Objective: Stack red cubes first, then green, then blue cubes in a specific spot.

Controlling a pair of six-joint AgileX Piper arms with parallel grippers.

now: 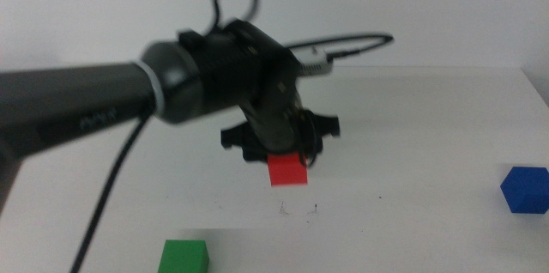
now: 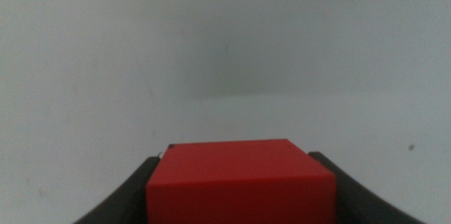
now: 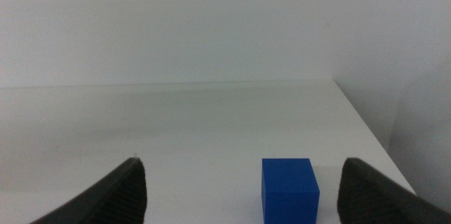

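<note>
— Where's the red cube (image 1: pixel 287 170)?
— Clenched in the left end effector (image 1: pixel 286 146), over the middle of the table (image 1: pixel 412 136).
— And the right end effector (image 3: pixel 239 192)?
— Spread wide, with the blue cube (image 3: pixel 289 189) on the table below and ahead of its jaws. The green cube (image 1: pixel 185 256) sits at the near edge.

Left hand (image 1: pixel 287 154) clamped, right hand (image 3: pixel 239 189) agape
</note>
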